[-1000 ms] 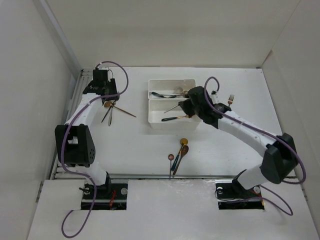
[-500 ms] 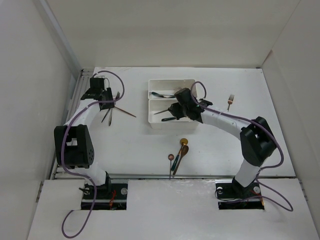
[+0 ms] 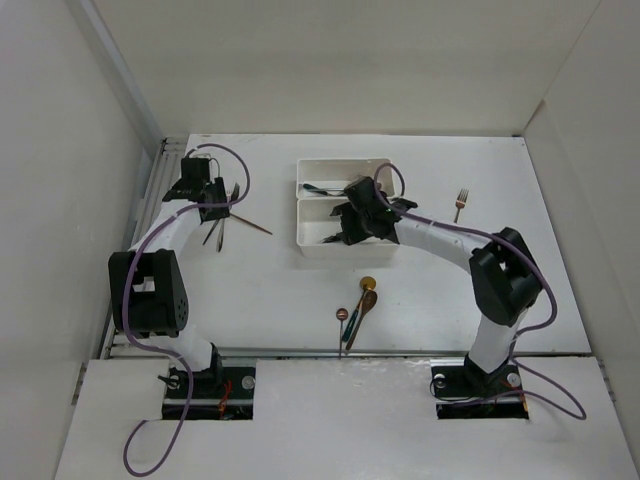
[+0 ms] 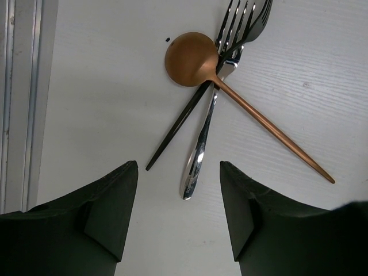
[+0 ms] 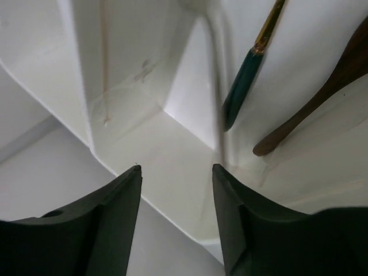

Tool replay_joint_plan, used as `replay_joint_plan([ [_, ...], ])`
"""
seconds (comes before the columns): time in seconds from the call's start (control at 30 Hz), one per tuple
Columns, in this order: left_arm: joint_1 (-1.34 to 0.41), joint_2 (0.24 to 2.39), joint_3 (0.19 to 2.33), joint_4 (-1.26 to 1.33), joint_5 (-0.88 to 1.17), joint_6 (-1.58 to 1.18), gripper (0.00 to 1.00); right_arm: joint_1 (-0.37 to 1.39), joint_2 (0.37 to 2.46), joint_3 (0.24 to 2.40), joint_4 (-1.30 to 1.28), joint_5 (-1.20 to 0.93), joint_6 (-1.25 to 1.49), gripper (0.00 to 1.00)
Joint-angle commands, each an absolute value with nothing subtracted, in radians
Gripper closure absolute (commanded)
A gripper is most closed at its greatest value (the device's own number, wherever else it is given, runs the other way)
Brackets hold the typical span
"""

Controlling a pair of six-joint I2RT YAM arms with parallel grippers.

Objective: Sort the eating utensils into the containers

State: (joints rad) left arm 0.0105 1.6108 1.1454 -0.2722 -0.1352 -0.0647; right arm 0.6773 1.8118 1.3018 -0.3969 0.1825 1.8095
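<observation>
My left gripper (image 3: 212,196) hangs open just behind a crossed pile of utensils on the table. The pile is a copper spoon (image 4: 192,59), a black fork (image 4: 183,118) and a silver fork (image 4: 198,155), whose handle tip lies just ahead of my open left gripper (image 4: 178,172). Two white containers stand side by side, the far one (image 3: 345,161) and the near one (image 3: 300,232). My right gripper (image 3: 348,224) is open over the near container with nothing between its fingers. Inside lie a green-handled utensil (image 5: 241,86), a dark brown handle (image 5: 310,109) and a thin blurred pale one (image 5: 218,98).
A lone fork (image 3: 461,203) lies on the table right of the containers. Three more utensils (image 3: 358,303) lie bunched near the front edge, between the two arm bases. White walls close in the table on the left, back and right.
My right gripper moved left over the near container and opened from shut. The left gripper shifted slightly back from the pile, then stayed still and open.
</observation>
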Motion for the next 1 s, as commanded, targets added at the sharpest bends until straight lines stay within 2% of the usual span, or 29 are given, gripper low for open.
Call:
replay_joint_plan([
  [0.0,0.014,1.560,1.160,-0.261,-0.137,-0.061,0.44,0.701,1.712,1.387,-0.393,0.209,1.694,0.41],
  [0.07,0.014,1.569,1.160,-0.261,-0.137,-0.052,0.44,0.712,1.675,1.408,-0.393,0.199,1.629,0.35],
  [0.2,0.023,1.569,1.170,-0.261,-0.137,-0.032,0.44,0.712,1.562,1.447,-0.368,0.250,1.386,0.33],
  [0.3,0.023,1.607,1.180,-0.235,-0.077,0.073,0.44,0.712,1.519,1.474,-0.307,0.274,1.069,0.26],
  [0.37,0.032,1.669,1.203,-0.244,-0.066,0.138,0.48,0.712,1.505,1.492,-0.365,0.307,0.939,0.22],
  [0.4,0.032,1.692,1.216,-0.255,-0.066,0.168,0.55,0.689,1.493,1.493,-0.380,0.307,0.899,0.22],
  [0.47,0.041,1.753,1.253,-0.276,-0.043,0.267,0.61,0.670,1.468,1.493,-0.399,0.290,0.801,0.22],
  [0.6,0.072,1.805,1.322,-0.342,0.075,0.307,0.63,0.644,1.416,1.480,-0.411,0.305,0.743,0.23],
  [0.8,0.072,1.778,1.335,-0.322,0.311,0.062,0.54,0.644,1.342,1.410,-0.420,0.393,0.742,0.24],
  [0.83,0.052,1.763,1.319,-0.293,0.299,-0.030,0.54,0.644,1.342,1.410,-0.420,0.415,0.742,0.24],
  [0.97,-0.030,1.738,1.259,-0.241,0.194,-0.115,0.52,0.644,1.312,1.397,-0.452,0.457,0.742,0.24],
])
